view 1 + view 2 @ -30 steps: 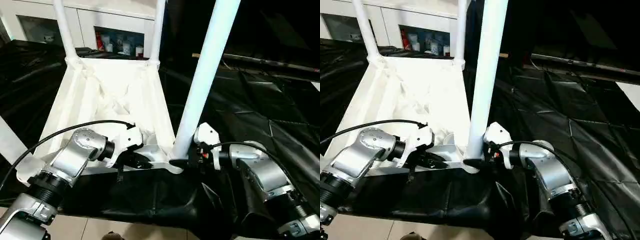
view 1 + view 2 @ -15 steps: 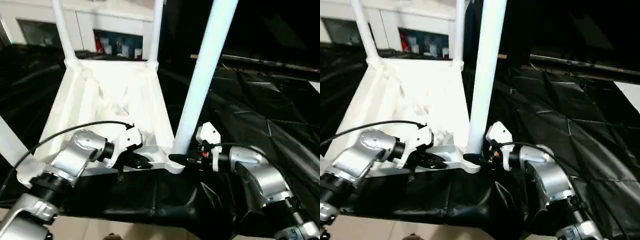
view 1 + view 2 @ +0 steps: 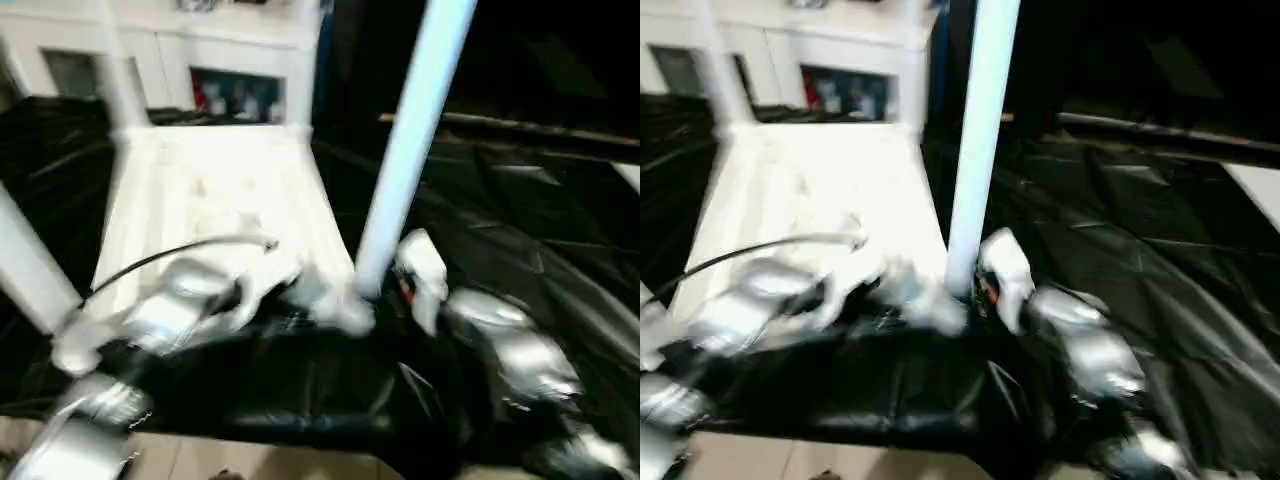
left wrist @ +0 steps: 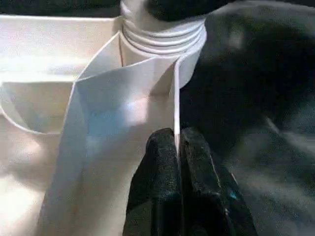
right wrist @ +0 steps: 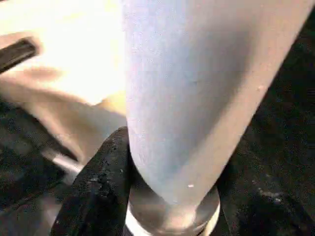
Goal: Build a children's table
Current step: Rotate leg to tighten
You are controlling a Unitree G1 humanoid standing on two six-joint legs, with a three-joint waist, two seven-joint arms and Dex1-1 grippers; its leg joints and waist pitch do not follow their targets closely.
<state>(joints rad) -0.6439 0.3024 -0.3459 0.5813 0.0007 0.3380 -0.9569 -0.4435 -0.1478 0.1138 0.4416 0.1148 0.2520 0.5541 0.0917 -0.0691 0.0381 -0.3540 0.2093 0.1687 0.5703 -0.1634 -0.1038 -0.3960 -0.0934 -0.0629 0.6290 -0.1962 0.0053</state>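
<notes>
**A:** What has changed nearest us?

**B:** The right gripper (image 5: 167, 196) has narrowed its hold. Its black fingers (image 5: 98, 187) now sit clamped round the foot of the near tube leg (image 3: 405, 170), where a second ago they stood a little wider. The leg stands steeper than before, close to upright in its round corner socket (image 4: 162, 34). I judge it is being seated there, so this corner is near done.

**A:** And the left gripper (image 4: 178, 152)?

**B:** Same place as before, at about nine o'clock from that socket. Its fingers are pressed together on the thin rim of the tabletop (image 3: 210, 190), steadying it. The head views have gone blurred, so the arms and tabletop are moving.

**A:** Materials?

**B:** The leg is smooth matte white plastic, a plain round tube. The socket shows stacked ridges like a thread, and thin flat ribs fan from it. The tabletop lies underside up on the bench (image 3: 500, 220), draped in crinkled glossy black sheet.

**A:** Further off?

**B:** At twelve o'clock two more white legs (image 3: 305, 60) rise from the far corners, and another stands at nine o'clock. Behind them is a white cabinet (image 3: 240, 60).
</notes>
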